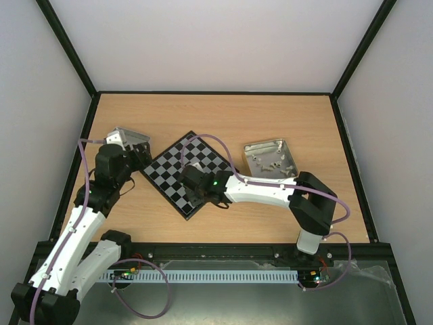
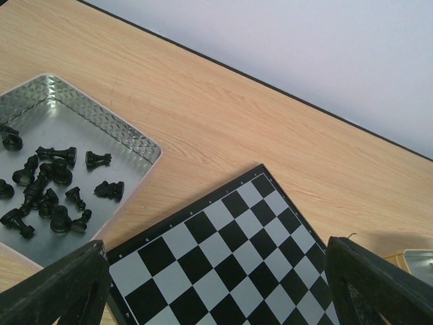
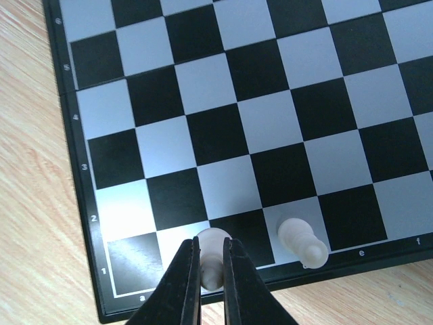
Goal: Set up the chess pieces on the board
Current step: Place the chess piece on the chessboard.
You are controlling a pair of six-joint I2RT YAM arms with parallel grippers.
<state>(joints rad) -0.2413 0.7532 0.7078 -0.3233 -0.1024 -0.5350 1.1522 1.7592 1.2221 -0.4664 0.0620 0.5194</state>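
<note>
Progress: early stage. A placed white piece [image 3: 302, 242] occupies a light square in the first rank of the board [image 1: 177, 162], just left of file e. A held white piece [image 3: 213, 237] sits between the fingers of the right gripper [image 3: 212, 252], over the first-rank squares just right of file a. All other squares in view are bare. More white pieces [image 1: 274, 164] lie in the right metal tray [image 1: 252, 150] on the counter [image 1: 270, 122]. The black pieces [image 2: 51, 183] lie loose in the left metal tray [image 2: 115, 128], near the board's left corner. Judged from this, nearly the whole set is left to place.

Arm pose: the right arm reaches left across the counter to the board's near corner, its gripper clamped on the held white piece. Whether the base touches the board cannot be determined. The left gripper [image 2: 220, 284] hovers over the board's left corner, jaws spread wide, holding nothing.
</note>
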